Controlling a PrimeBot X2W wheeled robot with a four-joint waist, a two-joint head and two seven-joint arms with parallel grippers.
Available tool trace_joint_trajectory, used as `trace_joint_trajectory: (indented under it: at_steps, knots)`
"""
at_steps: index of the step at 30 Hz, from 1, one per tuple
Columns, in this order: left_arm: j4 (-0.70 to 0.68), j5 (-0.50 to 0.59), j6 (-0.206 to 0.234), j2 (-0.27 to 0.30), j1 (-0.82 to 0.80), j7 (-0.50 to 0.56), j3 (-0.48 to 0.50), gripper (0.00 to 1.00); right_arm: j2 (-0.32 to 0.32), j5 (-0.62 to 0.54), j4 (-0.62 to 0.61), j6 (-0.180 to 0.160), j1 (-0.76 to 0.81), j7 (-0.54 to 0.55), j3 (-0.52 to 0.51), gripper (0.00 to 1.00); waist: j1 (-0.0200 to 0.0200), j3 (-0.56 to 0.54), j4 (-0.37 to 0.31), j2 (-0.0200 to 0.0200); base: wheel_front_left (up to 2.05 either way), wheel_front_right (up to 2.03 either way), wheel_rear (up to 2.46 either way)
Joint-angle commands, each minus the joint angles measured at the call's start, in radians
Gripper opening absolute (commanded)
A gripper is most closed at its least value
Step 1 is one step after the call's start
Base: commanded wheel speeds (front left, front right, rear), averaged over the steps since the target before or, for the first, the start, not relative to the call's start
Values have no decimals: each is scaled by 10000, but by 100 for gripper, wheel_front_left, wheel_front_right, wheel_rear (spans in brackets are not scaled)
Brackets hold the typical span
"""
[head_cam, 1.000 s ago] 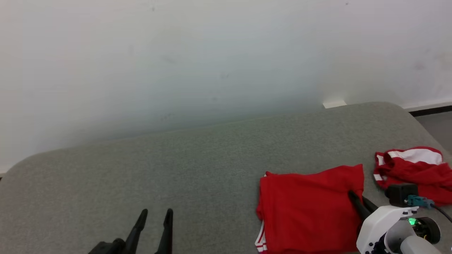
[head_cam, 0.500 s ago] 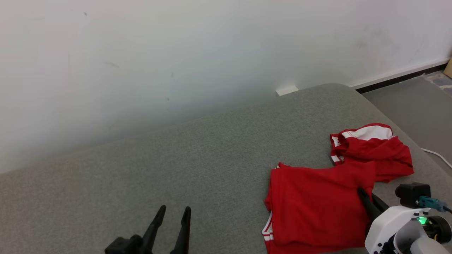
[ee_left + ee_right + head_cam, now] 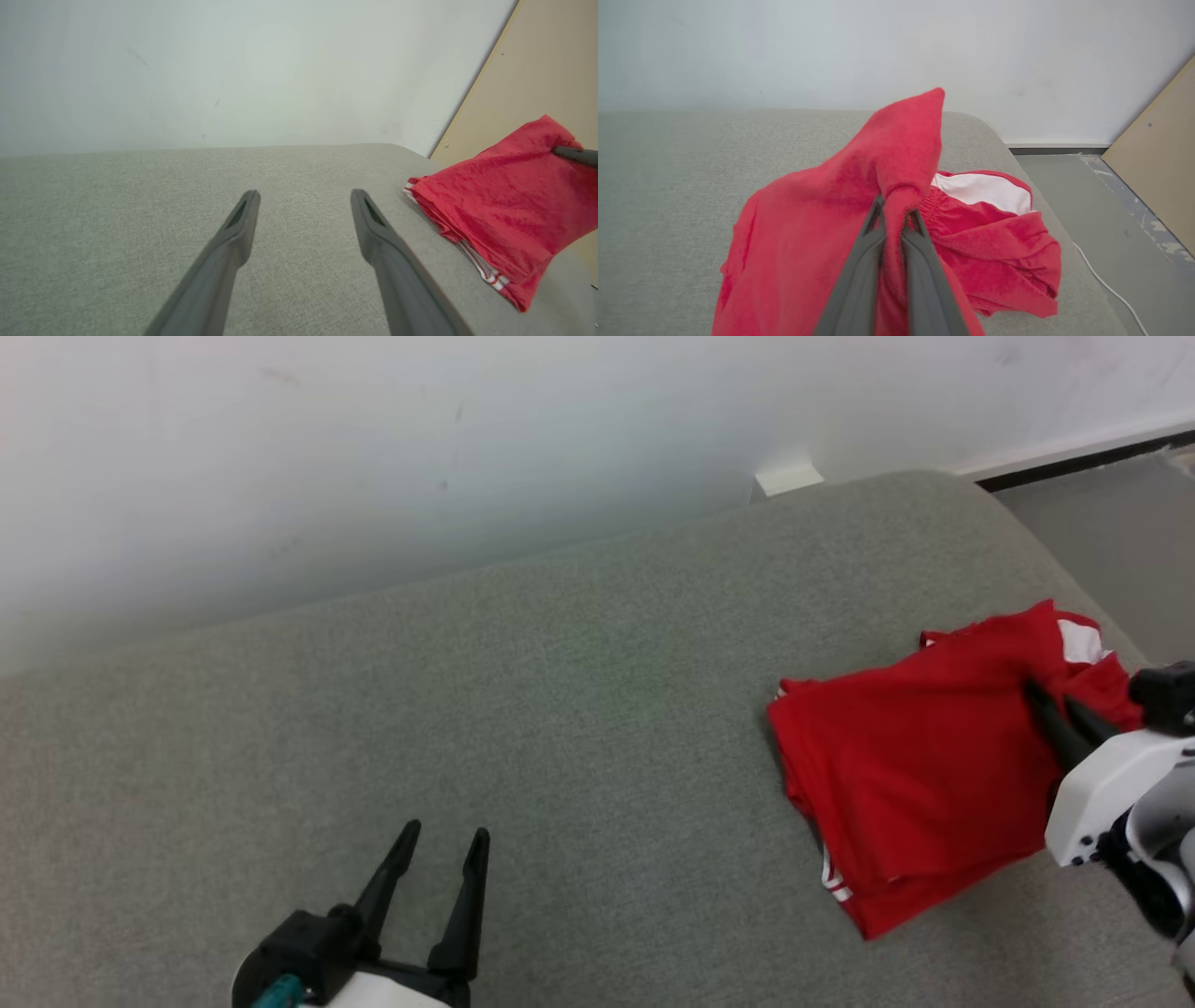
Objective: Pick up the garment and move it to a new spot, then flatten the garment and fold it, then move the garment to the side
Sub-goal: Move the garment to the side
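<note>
Red folded garment lies at the frame's right on a grey upholstered surface, corner pinched in the right tool; left tool gapes wide, lower left.

A grey fabric cushion stands against a white wall, crumpled red-and-white clothing at its right end, a white cable crossing the grey floor near a tan board.
</note>
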Motion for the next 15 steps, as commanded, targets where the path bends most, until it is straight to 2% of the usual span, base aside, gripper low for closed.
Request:
trace_joint_trajectory:
  at_steps: [1, 5, 9, 15]
  knots:
    - [-23, 197, -71, 144, -240, 3, 22, 100, -284, -68, 65, -5, -346, 66, -127, 0, -1, 846, 366, 0, 0, 0, 0]
    - [-54, 290, -124, 334, -574, 3, 102, 100, -925, -219, 228, -5, -898, 249, -352, 0, -1, 1521, 629, 0, 0, 0, 0]
    - [-95, 258, -170, 399, -791, 3, 160, 100, -1864, -530, 397, -7, -1170, 195, -837, 0, -1, 1927, 877, 0, 0, 0, 0]
    - [-266, 310, -203, 550, -974, 3, 283, 100, -2515, -1104, 856, -7, -1475, 183, -1283, 0, -1, 2477, 986, 0, 0, 0, 0]
